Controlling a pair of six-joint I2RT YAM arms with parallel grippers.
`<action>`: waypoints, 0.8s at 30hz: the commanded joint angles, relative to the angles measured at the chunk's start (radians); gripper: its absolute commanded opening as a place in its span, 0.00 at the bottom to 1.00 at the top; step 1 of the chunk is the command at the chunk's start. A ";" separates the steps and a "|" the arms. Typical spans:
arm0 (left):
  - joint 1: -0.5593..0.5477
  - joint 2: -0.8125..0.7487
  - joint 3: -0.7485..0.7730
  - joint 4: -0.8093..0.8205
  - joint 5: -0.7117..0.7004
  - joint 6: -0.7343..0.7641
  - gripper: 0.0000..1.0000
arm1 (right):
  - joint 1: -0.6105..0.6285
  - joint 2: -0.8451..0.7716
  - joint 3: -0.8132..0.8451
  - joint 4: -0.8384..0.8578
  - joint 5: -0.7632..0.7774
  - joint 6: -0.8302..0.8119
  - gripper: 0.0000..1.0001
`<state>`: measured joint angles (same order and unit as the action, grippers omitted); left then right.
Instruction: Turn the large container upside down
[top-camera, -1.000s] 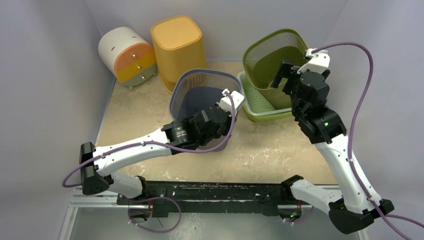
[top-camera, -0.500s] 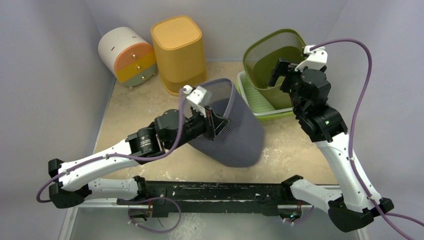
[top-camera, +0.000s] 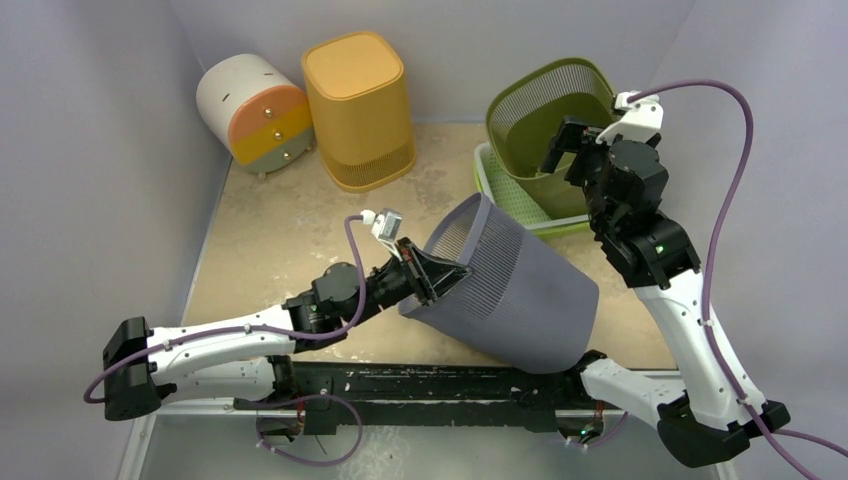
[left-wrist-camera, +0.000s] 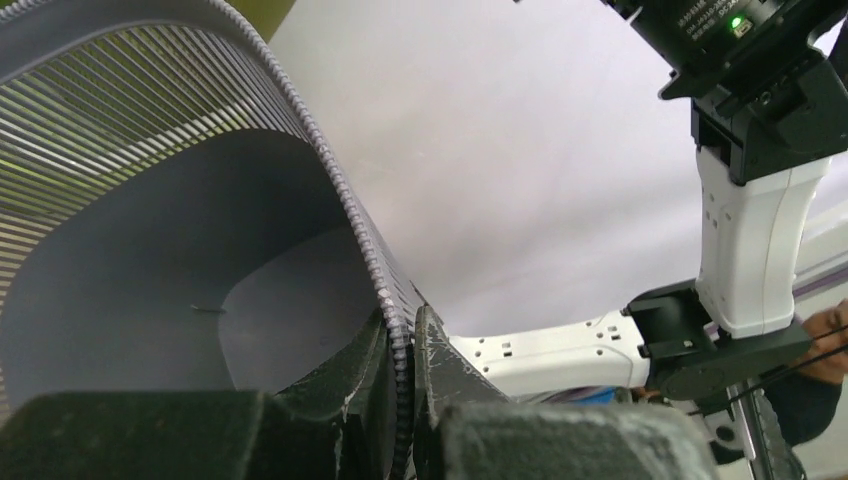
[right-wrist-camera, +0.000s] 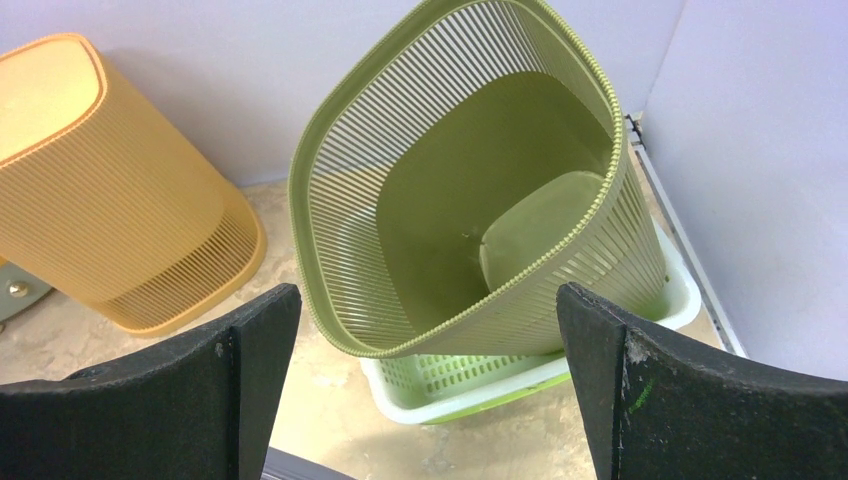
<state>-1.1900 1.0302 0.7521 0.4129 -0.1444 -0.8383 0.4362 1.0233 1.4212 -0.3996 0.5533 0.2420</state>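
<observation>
Grey container (top-camera: 520, 290) tipped, base toward near edge.
Your left gripper (top-camera: 432, 272) clamps its rim; right gripper (top-camera: 565, 150) stands spread, farther off.

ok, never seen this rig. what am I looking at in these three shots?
Two robot arms are bolted at the near edge of the table. The wide picture comes from a fixed camera above and behind them; the other two come from a camera on each wrist. The left tool is shut on the rim of the grey basket, which is tipped on its side. The right tool is open, holding nothing, and faces the green basket, which sits in a pale green tray. At the back stand a yellow bin and a small round drawer unit.
</observation>
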 joint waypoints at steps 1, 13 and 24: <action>0.004 -0.066 -0.094 0.442 -0.077 -0.097 0.00 | -0.006 -0.020 0.026 0.030 0.032 -0.012 1.00; 0.010 -0.095 -0.402 0.792 -0.256 -0.171 0.00 | -0.007 -0.002 -0.002 0.054 0.036 -0.018 1.00; 0.085 0.147 -0.471 1.151 -0.173 -0.316 0.00 | -0.013 0.021 -0.011 0.073 0.032 -0.024 1.00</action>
<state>-1.1423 1.1305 0.2222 1.2739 -0.3809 -1.0725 0.4309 1.0416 1.4090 -0.3813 0.5640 0.2352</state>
